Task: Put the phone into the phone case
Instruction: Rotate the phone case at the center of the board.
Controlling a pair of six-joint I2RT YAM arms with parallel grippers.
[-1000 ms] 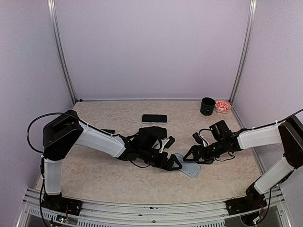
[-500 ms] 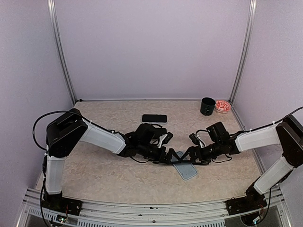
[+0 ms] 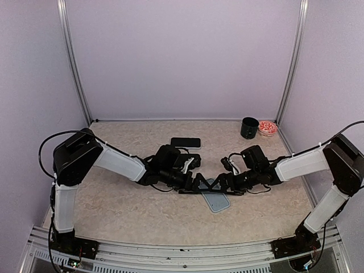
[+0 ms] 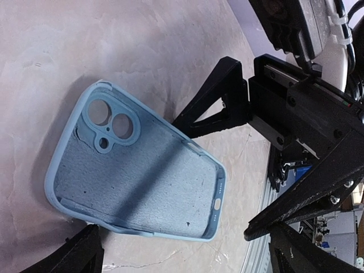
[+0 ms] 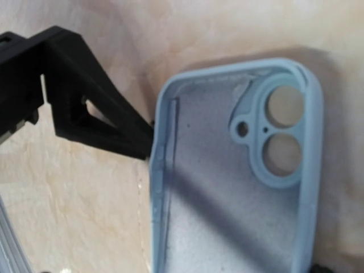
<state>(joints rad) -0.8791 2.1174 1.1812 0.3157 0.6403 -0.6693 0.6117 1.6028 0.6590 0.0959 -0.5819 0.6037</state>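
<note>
The black phone [image 3: 185, 142] lies flat at the back of the table, apart from both arms. The light blue phone case [image 3: 216, 200] lies open side up in the middle, its camera holes showing in both wrist views [image 4: 108, 122] [image 5: 281, 131]. My left gripper [image 3: 197, 183] is open, low over the case's left end, and the case [image 4: 136, 182] lies between its spread fingers. My right gripper [image 3: 222, 183] is open at the case's far edge, facing the left one; one of its fingers [image 4: 219, 99] shows beside the case. Neither gripper is shut on anything.
A black cup [image 3: 249, 127] and a red-and-white bowl [image 3: 267, 127] stand at the back right corner. The metal rail [image 3: 182, 250] runs along the near table edge. Purple walls close in the back and both sides.
Both grippers have moved left and closer together over the case. The case has slid left and turned a little. The phone has not moved.
</note>
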